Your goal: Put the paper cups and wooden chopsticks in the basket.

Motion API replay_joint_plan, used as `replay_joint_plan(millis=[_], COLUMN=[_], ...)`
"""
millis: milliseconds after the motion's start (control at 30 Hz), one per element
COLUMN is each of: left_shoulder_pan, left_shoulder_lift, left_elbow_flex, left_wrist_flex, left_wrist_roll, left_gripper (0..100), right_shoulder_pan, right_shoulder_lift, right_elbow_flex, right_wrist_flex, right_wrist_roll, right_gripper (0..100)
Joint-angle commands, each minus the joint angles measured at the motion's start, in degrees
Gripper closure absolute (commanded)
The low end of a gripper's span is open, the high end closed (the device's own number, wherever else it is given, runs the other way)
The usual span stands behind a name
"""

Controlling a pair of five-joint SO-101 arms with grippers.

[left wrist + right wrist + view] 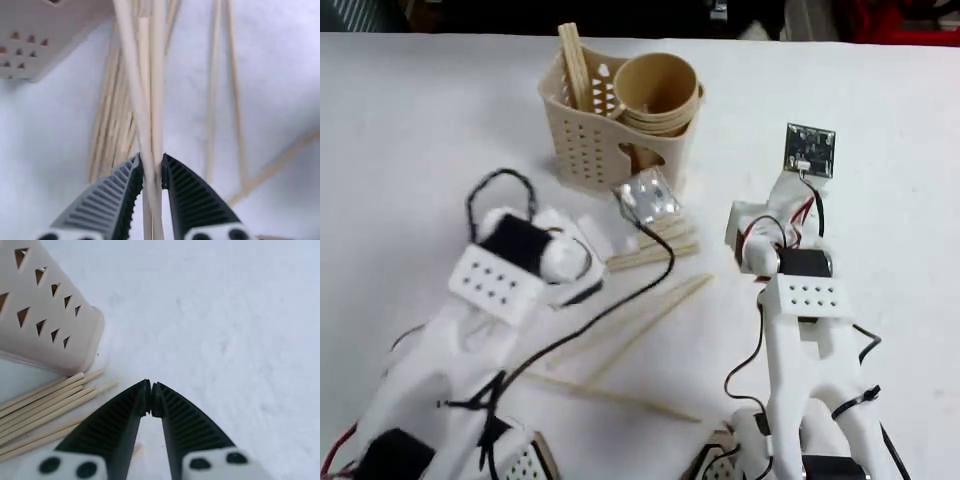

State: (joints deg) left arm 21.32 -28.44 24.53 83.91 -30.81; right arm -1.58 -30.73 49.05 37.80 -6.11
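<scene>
Left gripper (151, 167) pinches wooden chopsticks (157, 75) near the tabletop's centre; right gripper (150, 392), pressed together on nothing, sits beside the basket (45, 325).

Open white tabletop (890, 110) right of the perforated beige plastic basket (582, 150) — pale wooden chopsticks (658, 250) crowd its front, with more strewn across the middle.

Left arm (490, 290) stretched forward, jaws pinching chopsticks (150, 100); right arm (805, 310) stretched forward, jaws closed, tips touching.

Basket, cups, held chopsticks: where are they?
beige perforated plastic basket (585, 155), high view, front wall.
stacked tan paper cups (655, 85), high view, top cup's inside.
pale wooden chopsticks (158, 75), left wrist view, held pair's mid-shaft.
</scene>
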Motion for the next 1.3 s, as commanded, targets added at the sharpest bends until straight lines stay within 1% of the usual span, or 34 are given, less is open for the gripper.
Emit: replay_joint_plan(millis=[0,133,333,633,733,1000,1167,1267], left_shoulder_pan=[-1.19,-1.19,-1.89,-4.62,-4.44,-4.62,-4.62,-4.62], left_shoulder_lift=[-4.97,-5.76,-5.67,-5.67,-5.76,-5.67,-5.58,-3.21], left_elbow_flex=[-6.77,-12.57,-17.14,-17.41,-17.41,-17.41,-16.79,-17.23], left_wrist_flex=[0.0,-1.41,-8.88,-26.81,-33.14,-46.86,-58.02,-63.3], left_wrist_roll=[0.26,4.22,9.14,12.48,12.48,12.57,12.57,12.57], left_gripper=[98,98,98,98,98,98,98,98], right_shoulder_pan=[0.4,0.22,0.22,0.13,0.13,-0.4,-1.01,-1.01], right_shoulder_lift=[-1.71,-1.63,-1.54,-1.45,-1.45,-1.45,-1.45,-1.45], right_elbow_flex=[-2.46,-2.46,-2.46,-2.46,-2.46,-2.37,-2.2,-2.2], right_wrist_flex=[-1.27,-1.27,-1.27,-1.27,-1.27,-1.27,-1.27,-1.27], right_wrist_roll=[-0.53,-0.53,-0.44,-0.26,-0.26,-0.26,-0.18,-0.18], right_gripper=[98.1,98.1,98.1,98.1,98.1,98.1,98.1,98.1])
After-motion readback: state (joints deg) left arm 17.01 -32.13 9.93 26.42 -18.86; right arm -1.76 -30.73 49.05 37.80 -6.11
